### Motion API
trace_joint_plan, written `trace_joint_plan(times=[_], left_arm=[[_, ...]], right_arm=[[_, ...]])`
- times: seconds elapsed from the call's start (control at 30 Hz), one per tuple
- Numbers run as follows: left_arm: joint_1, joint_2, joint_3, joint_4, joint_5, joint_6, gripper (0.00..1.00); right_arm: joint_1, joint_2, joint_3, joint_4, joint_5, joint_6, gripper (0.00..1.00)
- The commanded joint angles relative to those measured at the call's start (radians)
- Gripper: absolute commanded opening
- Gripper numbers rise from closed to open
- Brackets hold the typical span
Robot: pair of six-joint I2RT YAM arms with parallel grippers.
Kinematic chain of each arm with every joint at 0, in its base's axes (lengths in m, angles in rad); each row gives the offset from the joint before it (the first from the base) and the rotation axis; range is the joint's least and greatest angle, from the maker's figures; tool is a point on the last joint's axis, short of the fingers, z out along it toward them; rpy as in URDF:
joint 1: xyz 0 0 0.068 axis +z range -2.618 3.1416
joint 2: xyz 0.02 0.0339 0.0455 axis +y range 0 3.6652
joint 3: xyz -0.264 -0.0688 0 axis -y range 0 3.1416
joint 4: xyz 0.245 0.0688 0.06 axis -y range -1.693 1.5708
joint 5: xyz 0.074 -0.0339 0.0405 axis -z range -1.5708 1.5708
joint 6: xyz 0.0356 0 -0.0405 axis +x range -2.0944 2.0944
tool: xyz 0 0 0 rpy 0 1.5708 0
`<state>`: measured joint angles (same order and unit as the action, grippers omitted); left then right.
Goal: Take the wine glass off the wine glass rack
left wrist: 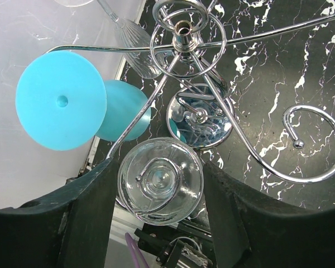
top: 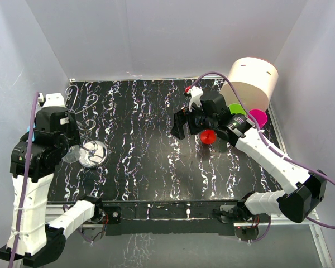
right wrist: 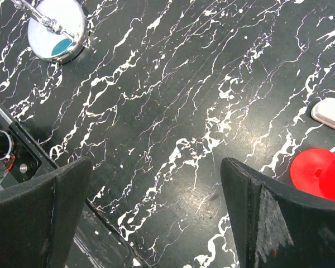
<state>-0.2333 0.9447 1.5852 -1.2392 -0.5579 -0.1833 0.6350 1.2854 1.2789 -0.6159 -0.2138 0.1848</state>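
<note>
The wine glass rack (left wrist: pixel 183 28) is a silver wire stand with looping arms over a shiny round base disc (left wrist: pixel 201 120); it stands at the left of the table (top: pixel 93 153). A clear wine glass (left wrist: pixel 161 181) hangs on one loop, its round foot facing the left wrist camera. My left gripper (left wrist: pixel 159 166) has a finger against each side of this glass, shut on it; in the top view it (top: pixel 71 151) is beside the base disc. My right gripper (right wrist: pixel 156 212) is open and empty over bare table at the centre-right (top: pixel 181 124).
A turquoise glass (left wrist: pixel 61 100) and a ribbed clear glass (left wrist: pixel 137 47) also hang on the rack. A red glass (top: pixel 207 136) lies by the right gripper. A large cream cylinder (top: pixel 251 82), a green cup (top: pixel 237 108) and a magenta cup (top: pixel 258 117) are at the back right.
</note>
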Motion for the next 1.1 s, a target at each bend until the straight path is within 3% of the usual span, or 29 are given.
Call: trace_joint_plan(times=[0.0,0.67,1.07], left_arm=[[-0.003,0.001,0.010,-0.022,-0.017,-0.002,0.53],[-0.003,-0.035,0.079,-0.043,-0.009,-0.004,0.43],[-0.003,-0.027,0.107,-0.072,-0.135,-0.050,0.42]], right_arm=[[0.005,-0.016,0.010,0.061,-0.006,-0.010,0.98],[0.005,-0.003,0.012,0.063,-0.019,-0.007,0.98],[0.005,-0.002,0.012,0.065,-0.024,-0.004,0.98]])
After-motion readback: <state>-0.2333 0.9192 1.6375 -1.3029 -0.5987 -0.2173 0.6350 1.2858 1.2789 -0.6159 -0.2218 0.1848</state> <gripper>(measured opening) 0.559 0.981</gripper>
